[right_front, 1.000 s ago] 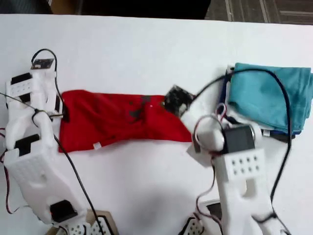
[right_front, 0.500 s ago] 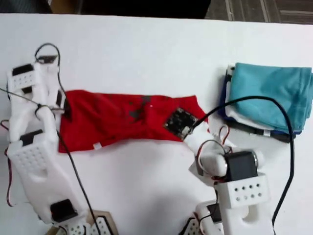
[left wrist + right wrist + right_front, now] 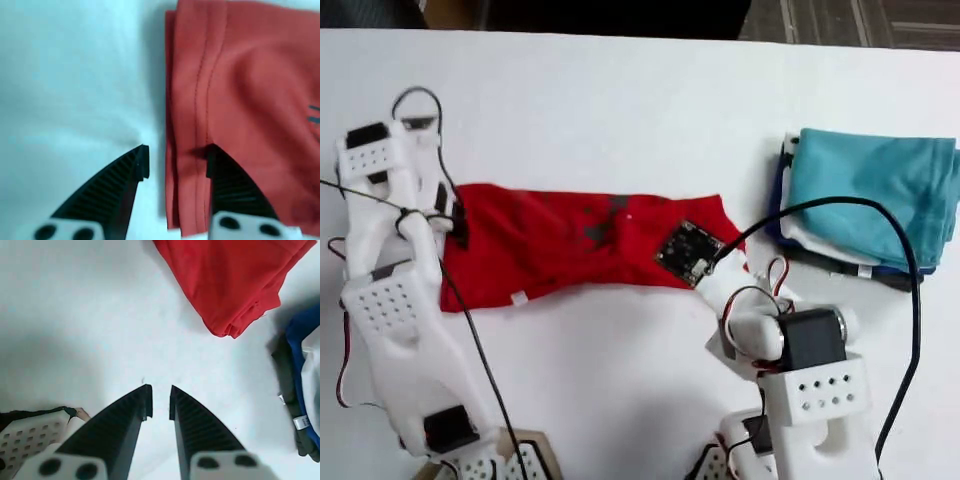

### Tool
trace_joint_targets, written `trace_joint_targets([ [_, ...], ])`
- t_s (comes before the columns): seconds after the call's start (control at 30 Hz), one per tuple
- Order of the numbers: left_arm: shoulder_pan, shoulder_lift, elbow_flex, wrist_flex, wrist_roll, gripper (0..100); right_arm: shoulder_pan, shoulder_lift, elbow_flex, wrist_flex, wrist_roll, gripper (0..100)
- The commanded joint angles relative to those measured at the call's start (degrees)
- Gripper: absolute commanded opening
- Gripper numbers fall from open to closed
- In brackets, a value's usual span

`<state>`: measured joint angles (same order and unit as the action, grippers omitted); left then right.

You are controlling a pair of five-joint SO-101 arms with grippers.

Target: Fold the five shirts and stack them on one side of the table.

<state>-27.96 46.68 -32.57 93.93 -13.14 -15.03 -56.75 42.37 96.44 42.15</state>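
Note:
A red shirt [image 3: 570, 245], folded into a long strip, lies across the middle of the white table [image 3: 620, 100]. My left gripper [image 3: 455, 225] is at its left end. It stands open [image 3: 175, 160] astride the shirt's hem [image 3: 200, 100], one finger on the cloth and one over bare table. My right gripper [image 3: 160, 402] hovers over bare table just short of the shirt's right corner [image 3: 225, 280], fingers parted by a narrow gap with nothing between them. A stack of folded shirts topped by a teal one [image 3: 870, 190] sits at the right side.
The stack's blue and dark lower layers [image 3: 300, 350] lie close beside the right gripper. A black cable [image 3: 910, 280] loops from the right arm past the stack. The table's far edge [image 3: 620, 32] runs along the back.
The right arm has drawn back from the shirt's right end toward the near edge, leaving that end spread farther right. The left arm shifted slightly and stays at the left end.

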Motion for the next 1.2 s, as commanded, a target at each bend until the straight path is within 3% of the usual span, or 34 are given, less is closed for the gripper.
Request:
trace_joint_targets([
  [0.0,0.0,3.3,-2.2,-1.6,1.4,21,0.7,-1.5,-0.4,0.3,0.4,6.7],
  [0.33,3.5,11.6,-15.9,6.3,1.6,21,0.7,-1.5,-0.4,0.2,0.4,6.7],
  [0.67,4.6,16.2,-20.1,7.3,1.3,20,0.7,-1.5,-0.5,0.2,0.6,6.7],
  [0.73,4.7,16.2,-20.2,7.6,1.2,15,0.7,-1.5,-0.6,0.2,0.6,6.7],
  [0.8,4.7,16.2,-20.2,7.6,0.1,2,0.7,-1.5,-0.7,0.2,0.6,6.7],
  [0.9,4.7,16.3,-20.0,7.6,-1.1,3,0.7,-1.5,-0.7,0.1,0.7,6.7],
  [1.03,0.5,15.9,-21.1,7.6,-3.5,2,2.2,-1.5,-2.3,0.1,0.7,6.7],
  [1.17,-6.5,14.4,-25.5,8.4,-6.7,2,8.9,-1.5,-3.6,-0.4,0.7,6.7],
])
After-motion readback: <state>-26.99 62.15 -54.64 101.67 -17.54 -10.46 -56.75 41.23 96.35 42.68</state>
